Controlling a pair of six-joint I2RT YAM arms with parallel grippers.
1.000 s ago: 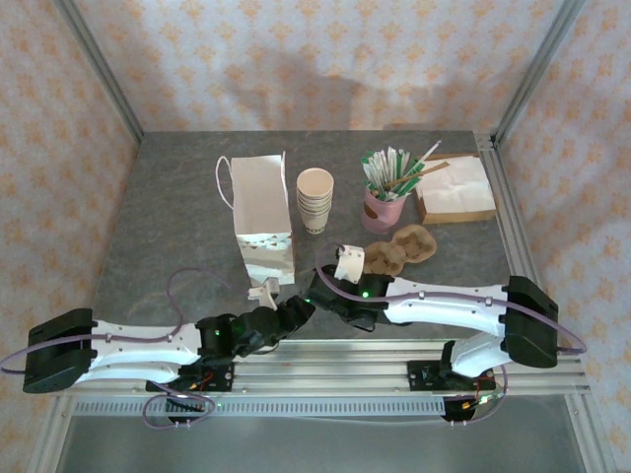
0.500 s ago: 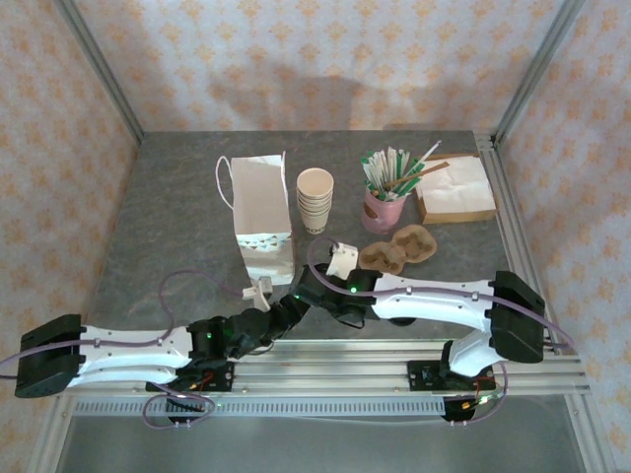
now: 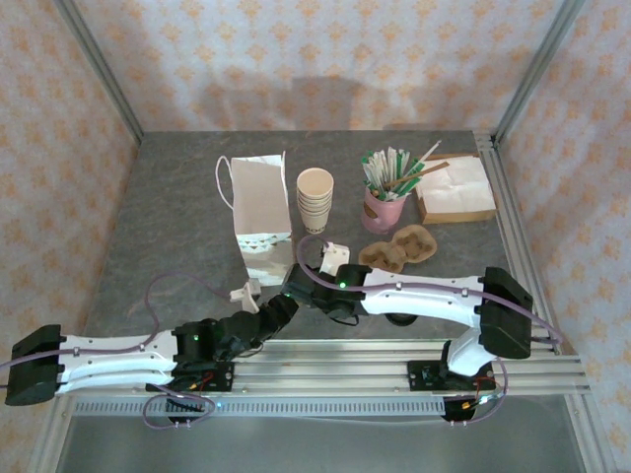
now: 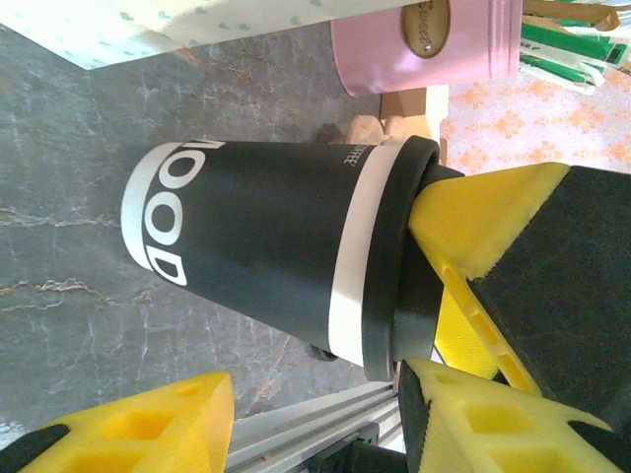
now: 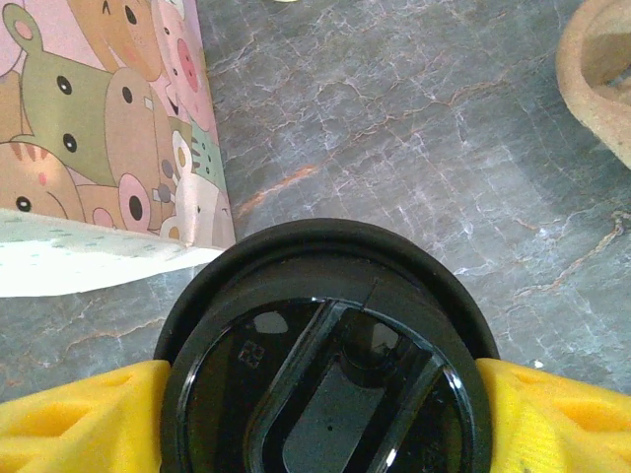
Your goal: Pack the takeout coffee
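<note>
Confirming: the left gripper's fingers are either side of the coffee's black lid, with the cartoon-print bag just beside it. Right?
Wrong arm. It is the right gripper whose fingers are either side of the black lid of the takeout coffee, as the right wrist view shows. The cartoon-print bag is just beside it, as you said.

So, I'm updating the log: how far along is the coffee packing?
Done: the cup has its lid on. In hand: right gripper clamps the lid, left gripper open beside it. Remaining: the cup is outside the bag, which stands upright, so it needs going in.
</note>
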